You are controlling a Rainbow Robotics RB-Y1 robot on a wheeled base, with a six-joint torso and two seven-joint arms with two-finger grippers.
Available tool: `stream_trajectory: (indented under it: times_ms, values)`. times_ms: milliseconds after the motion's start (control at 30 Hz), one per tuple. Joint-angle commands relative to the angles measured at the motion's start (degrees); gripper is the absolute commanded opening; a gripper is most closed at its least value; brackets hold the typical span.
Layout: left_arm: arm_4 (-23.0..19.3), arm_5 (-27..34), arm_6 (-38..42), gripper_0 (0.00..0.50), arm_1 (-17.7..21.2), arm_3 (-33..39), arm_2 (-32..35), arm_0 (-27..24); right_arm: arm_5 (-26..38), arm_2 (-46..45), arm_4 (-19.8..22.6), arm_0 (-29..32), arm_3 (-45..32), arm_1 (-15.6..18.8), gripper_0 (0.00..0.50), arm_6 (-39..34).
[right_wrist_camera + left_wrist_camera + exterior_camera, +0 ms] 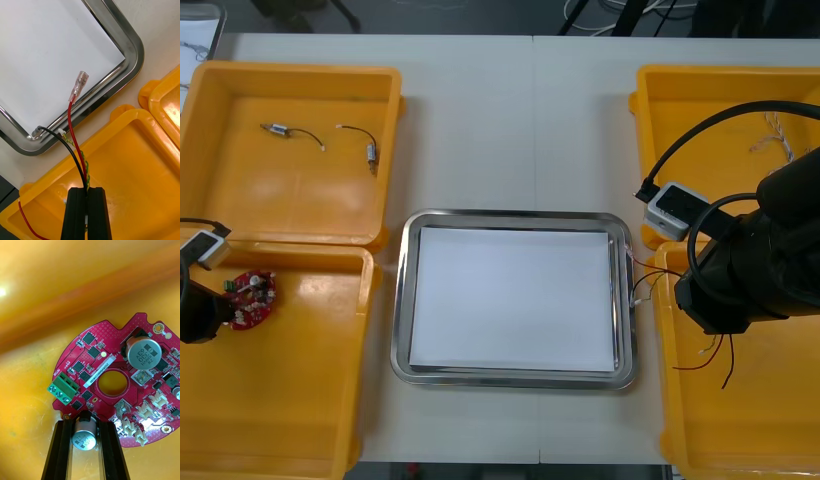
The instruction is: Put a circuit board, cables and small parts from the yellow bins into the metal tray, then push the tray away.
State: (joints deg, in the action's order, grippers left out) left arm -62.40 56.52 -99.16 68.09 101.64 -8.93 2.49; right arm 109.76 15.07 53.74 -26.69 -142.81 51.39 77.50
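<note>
The metal tray (515,214) lies between the yellow bins, its rim polished and round-cornered, its inside flat white. In the left far bin (290,195) lie two small metal parts (371,153), cylindrical, each with a thin black lead. Within the left near bin (300,400) is the red circuit board (108,337), round with a centre hole, studded with chips and a green terminal block. The left gripper (84,423) clamps a silver can-shaped component on it. Over the right near bin (142,168), the right gripper (87,192) is pinched tight on a cable bundle (85,172) of red, black and twisted yellow-green strands, whose ends reach across to the tray's rim. The right far bin (720,110) holds pale thin wires (770,135).
</note>
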Motion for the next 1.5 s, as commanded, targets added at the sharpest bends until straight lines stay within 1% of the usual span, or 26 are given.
stream_trajectory:
  times_ms: [33,133,367,500,633,867,967,1067,1267,1500]
  values:
    - [-0.4,-0.4,2.7,0.000,-0.2,0.0,-0.5,-1.7,0.2,0.5,-0.4,-1.5,-0.7,1.9,0.000,-2.7]
    - [-0.6,0.5,2.7,0.000,0.1,0.4,-0.4,-2.1,0.2,0.5,-0.3,-1.5,-0.7,1.9,0.000,-2.9]
    - [-1.0,6.2,3.6,0.000,0.1,3.6,1.7,-2.1,0.2,0.5,-0.3,-1.5,-0.7,2.0,0.000,-3.0]
    - [-1.1,6.8,4.6,0.000,0.1,5.7,1.9,-1.8,0.2,0.5,-0.3,-1.5,-0.6,1.9,0.000,-2.9]
    - [-1.1,6.8,5.5,0.000,0.1,7.3,1.8,-1.0,0.2,0.5,-0.3,-1.5,-0.7,1.9,0.000,-3.0]
    - [0.1,6.1,7.1,0.000,0.1,12.7,3.1,4.3,0.2,0.5,-0.3,-1.5,-0.7,2.0,0.000,-3.1]
    - [0.5,4.5,7.7,0.000,0.2,14.5,3.1,6.7,0.2,0.5,-0.3,-1.5,-0.6,1.9,0.000,-3.1]
    - [0.9,2.6,8.1,0.000,0.6,15.4,3.1,8.9,0.2,0.5,-0.3,-1.5,-0.7,1.9,0.000,-3.3]
    - [1.4,1.3,8.3,0.000,0.9,15.7,3.0,12.2,0.2,0.5,-0.4,-1.5,-0.6,1.9,0.000,-3.5]
    - [2.5,-0.3,7.8,0.000,1.5,15.7,3.0,14.0,0.2,0.5,-0.4,-1.5,-0.7,1.9,0.000,-3.7]
